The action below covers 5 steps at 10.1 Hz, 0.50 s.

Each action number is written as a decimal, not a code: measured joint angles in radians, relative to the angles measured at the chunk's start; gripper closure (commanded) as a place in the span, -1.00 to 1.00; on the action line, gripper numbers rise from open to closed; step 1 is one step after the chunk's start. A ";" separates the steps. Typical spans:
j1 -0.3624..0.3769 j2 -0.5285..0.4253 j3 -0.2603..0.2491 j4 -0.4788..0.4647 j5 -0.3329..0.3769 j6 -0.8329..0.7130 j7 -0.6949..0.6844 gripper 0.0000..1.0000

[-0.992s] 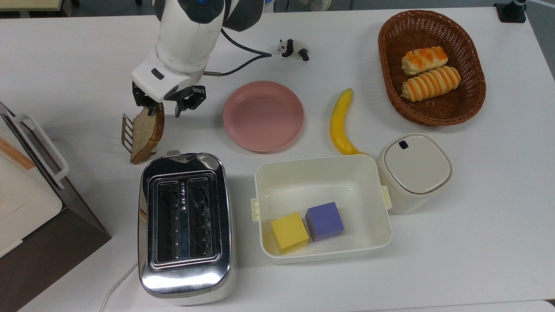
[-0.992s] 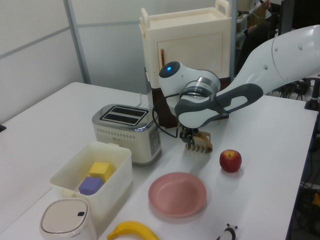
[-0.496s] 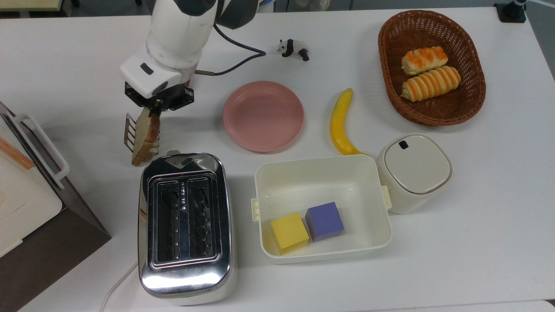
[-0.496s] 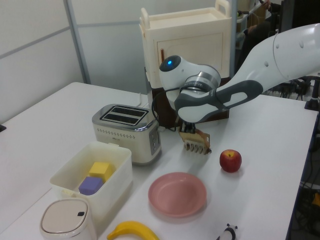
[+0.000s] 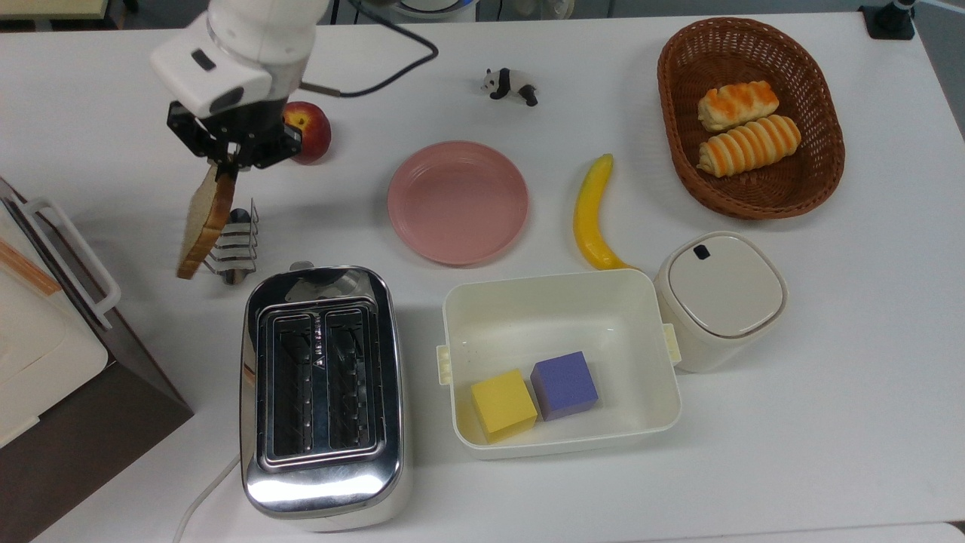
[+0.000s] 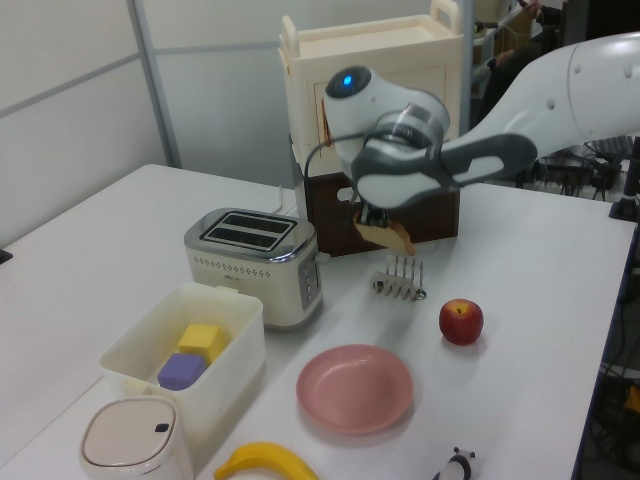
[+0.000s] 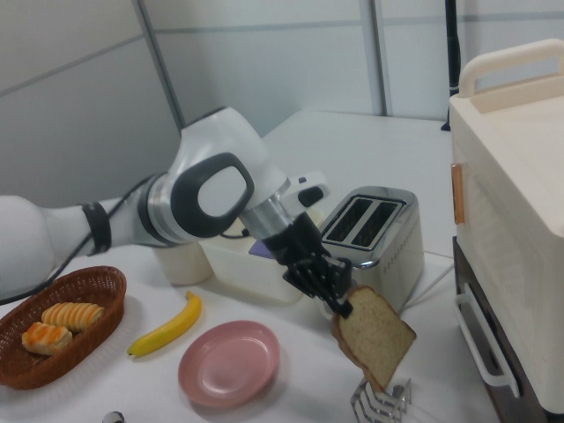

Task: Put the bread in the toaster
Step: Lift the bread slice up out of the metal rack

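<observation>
The bread (image 5: 202,224), a speckled tan slice with a brown crust, hangs tilted in the air with my gripper (image 5: 225,169) shut on its top edge. In the top view it is just left of the small wire toast rack (image 5: 234,246), clear of it. The right view has the bread (image 7: 374,336) above the rack (image 7: 384,402), held by the gripper (image 7: 340,305). The chrome two-slot toaster (image 5: 324,388) stands below the rack in the top view, both dark slots empty. In the left view the bread (image 6: 386,235) hangs to the right of the toaster (image 6: 255,262) and higher.
A red apple (image 5: 307,132) lies beside the gripper. A pink plate (image 5: 457,202), banana (image 5: 592,215), panda toy (image 5: 510,83), roll basket (image 5: 673,136), lidded white canister (image 5: 720,298) and a white bin (image 5: 559,290) with two cubes lie to the top view's right. A cream-and-brown cabinet (image 5: 45,354) stands at its left.
The gripper has risen and moved toward the top view's upper left, lifting the bread out of the toast rack. The apple, hidden behind the arm before, now shows.
</observation>
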 measured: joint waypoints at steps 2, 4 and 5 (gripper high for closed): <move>0.003 -0.037 0.001 0.017 0.091 -0.045 -0.004 1.00; 0.007 -0.054 0.008 0.068 0.216 -0.075 -0.004 1.00; 0.009 -0.057 0.011 0.110 0.271 -0.086 -0.002 1.00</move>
